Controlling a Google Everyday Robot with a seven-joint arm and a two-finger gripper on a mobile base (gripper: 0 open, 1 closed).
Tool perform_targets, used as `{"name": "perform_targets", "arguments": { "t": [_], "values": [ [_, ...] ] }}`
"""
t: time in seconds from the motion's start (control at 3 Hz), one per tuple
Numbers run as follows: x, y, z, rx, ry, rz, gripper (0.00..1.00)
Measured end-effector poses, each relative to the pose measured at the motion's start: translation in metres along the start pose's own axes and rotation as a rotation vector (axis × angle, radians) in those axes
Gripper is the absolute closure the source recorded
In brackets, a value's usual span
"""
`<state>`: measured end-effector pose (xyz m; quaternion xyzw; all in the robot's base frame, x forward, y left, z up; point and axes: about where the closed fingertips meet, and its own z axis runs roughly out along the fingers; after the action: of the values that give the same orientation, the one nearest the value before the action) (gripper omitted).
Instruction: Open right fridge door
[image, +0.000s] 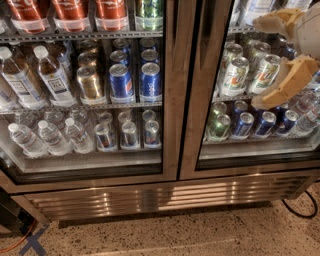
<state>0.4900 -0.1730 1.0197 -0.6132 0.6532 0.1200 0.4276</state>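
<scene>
The right fridge door (207, 105) is a glass pane in a brushed steel frame, standing shut, with green-white 7UP cans (235, 75) and blue cans (265, 122) behind it. My gripper (275, 55) is at the upper right, in front of this door's glass. Its two tan fingers (287, 82) are spread apart, one above the other, holding nothing. I cannot tell whether they touch the glass. A recessed handle shows in the door's frame at the top centre.
The left fridge door (170, 90) is shut, with water bottles (50, 135), gold cans (90, 82) and Pepsi cans (150, 82) behind it. A steel grille (150, 197) runs below both doors. A black cable (300, 210) lies on the speckled floor at the right.
</scene>
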Motion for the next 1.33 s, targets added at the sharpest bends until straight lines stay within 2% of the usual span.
{"name": "perform_targets", "arguments": {
  "t": [0.33, 0.67, 1.0, 1.33],
  "values": [
    [-0.002, -0.006, 0.007, -0.005, -0.078, 0.011, 0.0],
    [-0.005, -0.006, 0.019, -0.034, -0.139, 0.028, 0.13],
    [-0.01, -0.002, 0.033, -0.076, -0.183, 0.037, 0.17],
    [-0.014, -0.002, 0.043, -0.108, -0.213, 0.037, 0.12]
  ]
}}
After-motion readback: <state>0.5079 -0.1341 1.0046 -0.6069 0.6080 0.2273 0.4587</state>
